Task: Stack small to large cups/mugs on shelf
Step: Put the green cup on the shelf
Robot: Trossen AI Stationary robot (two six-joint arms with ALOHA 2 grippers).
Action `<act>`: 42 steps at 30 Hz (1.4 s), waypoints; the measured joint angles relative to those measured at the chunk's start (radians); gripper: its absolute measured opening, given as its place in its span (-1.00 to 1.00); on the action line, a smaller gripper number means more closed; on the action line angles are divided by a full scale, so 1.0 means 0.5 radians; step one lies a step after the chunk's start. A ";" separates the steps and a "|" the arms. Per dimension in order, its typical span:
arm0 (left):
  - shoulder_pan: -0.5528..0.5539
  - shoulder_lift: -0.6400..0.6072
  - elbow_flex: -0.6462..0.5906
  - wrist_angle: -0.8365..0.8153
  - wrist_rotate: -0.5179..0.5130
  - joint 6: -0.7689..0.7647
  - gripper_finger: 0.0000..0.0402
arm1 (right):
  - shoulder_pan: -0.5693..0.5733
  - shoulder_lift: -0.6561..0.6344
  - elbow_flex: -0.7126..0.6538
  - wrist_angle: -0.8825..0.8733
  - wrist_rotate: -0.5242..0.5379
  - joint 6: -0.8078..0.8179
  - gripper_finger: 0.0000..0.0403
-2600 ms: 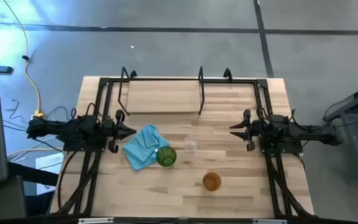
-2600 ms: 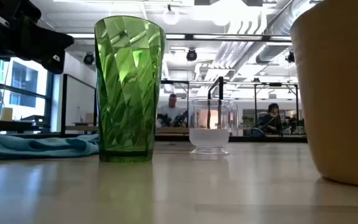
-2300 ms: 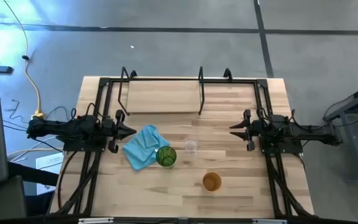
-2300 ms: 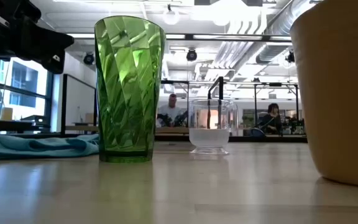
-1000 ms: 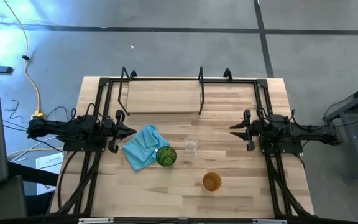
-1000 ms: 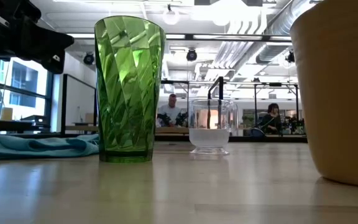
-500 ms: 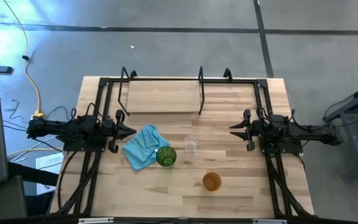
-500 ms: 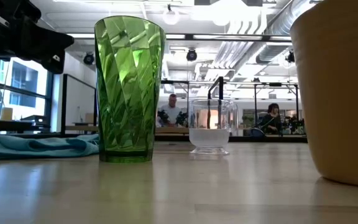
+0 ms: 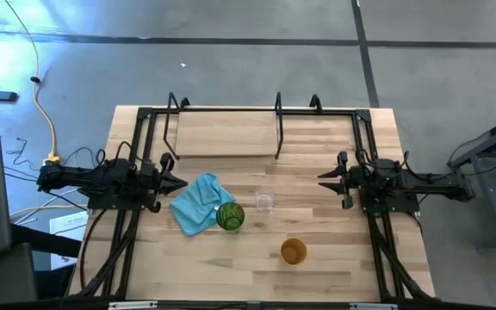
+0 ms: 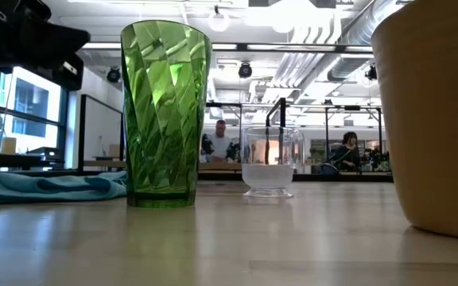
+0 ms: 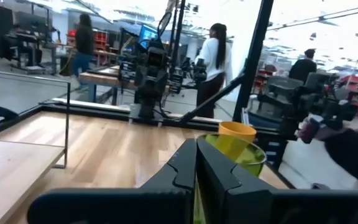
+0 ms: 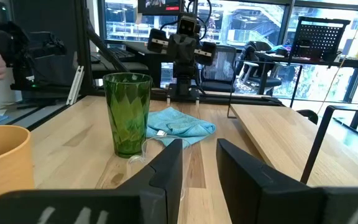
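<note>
The green tumbler (image 9: pixel 230 216) stands upright on the table beside the light blue cloth (image 9: pixel 198 202); it also shows in the low view (image 10: pixel 165 115). The small clear cup (image 9: pixel 264 202) stands just right of it. The orange-tan cup (image 9: pixel 293 251) stands nearer the front edge. The shelf (image 9: pixel 226 133), a wood plank in a black wire frame, sits at the table's far side. My left gripper (image 9: pixel 182 182) hovers shut at the left, by the cloth's far corner. My right gripper (image 9: pixel 321 179) hovers open at the right. Neither touches anything.
The black arm frames run along both table sides. The shelf's upright posts (image 9: pixel 278 125) rise from its plank. Bare tabletop lies between the cups and the shelf. People show in the room beyond the table (image 11: pixel 216 59).
My left gripper has stirred: in the low view its dark tip now stands a little higher than half a second ago. The cups, cloth and right gripper have kept still.
</note>
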 joint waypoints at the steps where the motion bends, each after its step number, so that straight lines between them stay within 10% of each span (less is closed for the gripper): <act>1: 0.000 0.000 0.000 0.003 0.001 -0.001 -1.00 | 0.000 -0.001 0.001 0.000 0.000 0.000 -0.54; 16: 0.000 0.000 0.000 0.038 0.008 -0.304 -1.00 | 0.000 -0.001 0.000 0.027 -0.002 0.629 -0.54; 42: 0.000 0.025 0.004 -0.179 -0.054 0.082 -1.00 | -0.001 0.000 -0.001 0.056 0.004 0.271 -0.54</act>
